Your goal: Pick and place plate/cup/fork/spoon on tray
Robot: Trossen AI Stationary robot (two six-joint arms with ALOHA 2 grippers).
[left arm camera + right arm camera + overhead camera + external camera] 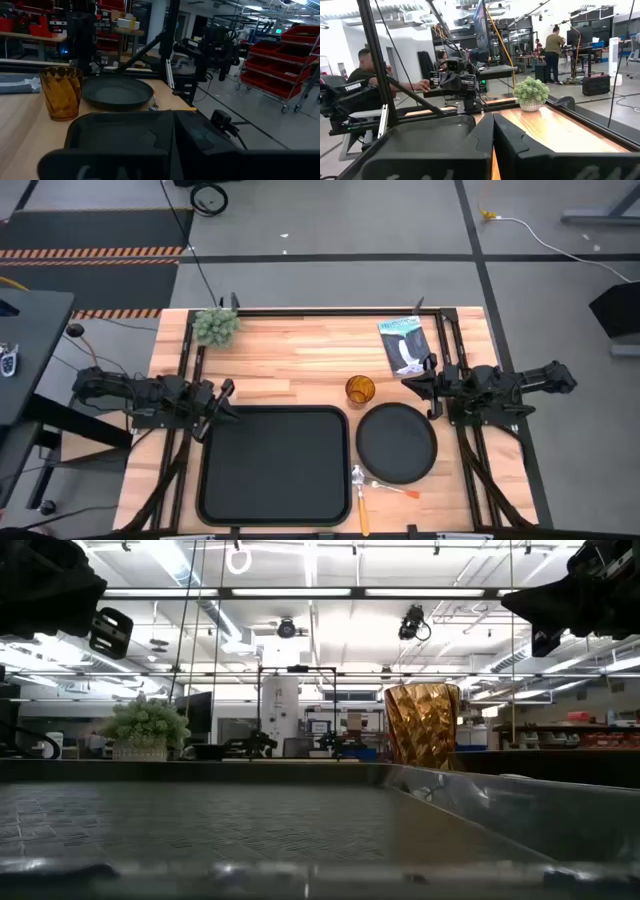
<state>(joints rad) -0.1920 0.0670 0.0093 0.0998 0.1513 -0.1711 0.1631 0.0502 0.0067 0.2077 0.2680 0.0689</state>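
Tray (274,464), black and rectangular, lies on the wooden table (300,355) toward its front, and nothing lies in it. The left gripper (224,402) hangs just past the tray's far left corner, above the wood, its two fingers closed together and holding nothing. Right of the tray, almost touching its rim, sits the round black plate (397,442), bare as well. The right gripper (428,387) hovers off the plate's far right edge, near but not touching, fingers closed and empty. A small potted plant (215,326) stands at the table's far left edge, and a printed packet (404,344) lies at the far right. The amber cup (360,390) stands upright on the wood just beyond the gap between tray and plate, well apart from the left gripper and nearer the right one. In front of the plate lie the fork (392,487) and, just beside the tray's right rim, the spoon (361,500), its orange handle pointing toward the front edge.
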